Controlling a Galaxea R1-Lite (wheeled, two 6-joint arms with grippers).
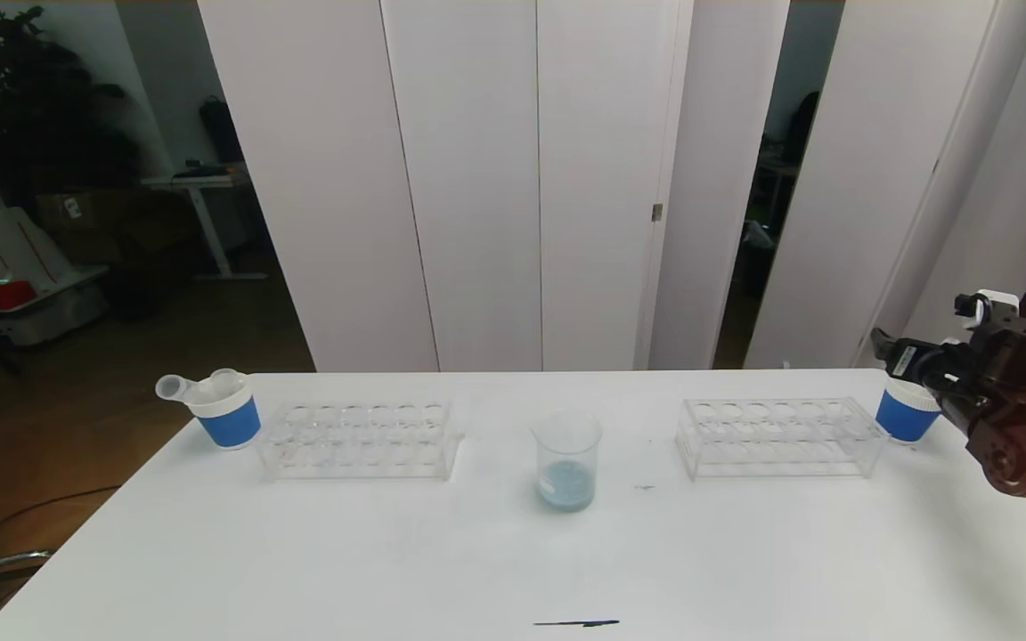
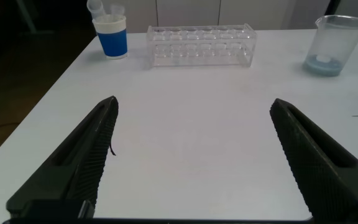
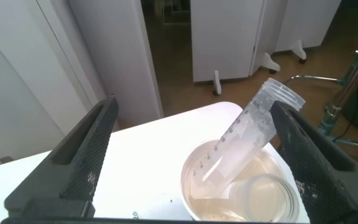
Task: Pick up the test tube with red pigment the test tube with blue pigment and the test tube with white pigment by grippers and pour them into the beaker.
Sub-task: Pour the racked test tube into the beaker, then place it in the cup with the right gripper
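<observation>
The beaker [image 1: 566, 458] stands mid-table and holds pale blue pigment at its bottom; it also shows in the left wrist view [image 2: 337, 45]. My right gripper [image 3: 191, 106] is open above the right white-and-blue paper cup [image 3: 194, 193]. An empty clear graduated tube [image 3: 241, 146] with a whitish film leans in the cup close to one finger [image 3: 303, 155], beside a second empty tube [image 3: 266, 196]. In the head view the right gripper [image 1: 905, 363] hovers over that cup [image 1: 903, 417] at the table's far right. My left gripper [image 2: 193, 106] is open and empty over bare table. No filled tube shows.
Two empty clear racks stand left [image 1: 360, 439] and right [image 1: 780, 436] of the beaker. A second white-and-blue cup [image 1: 226, 414] with empty tubes stands at the far left corner, also in the left wrist view [image 2: 112, 35]. The right cup is near the table edge.
</observation>
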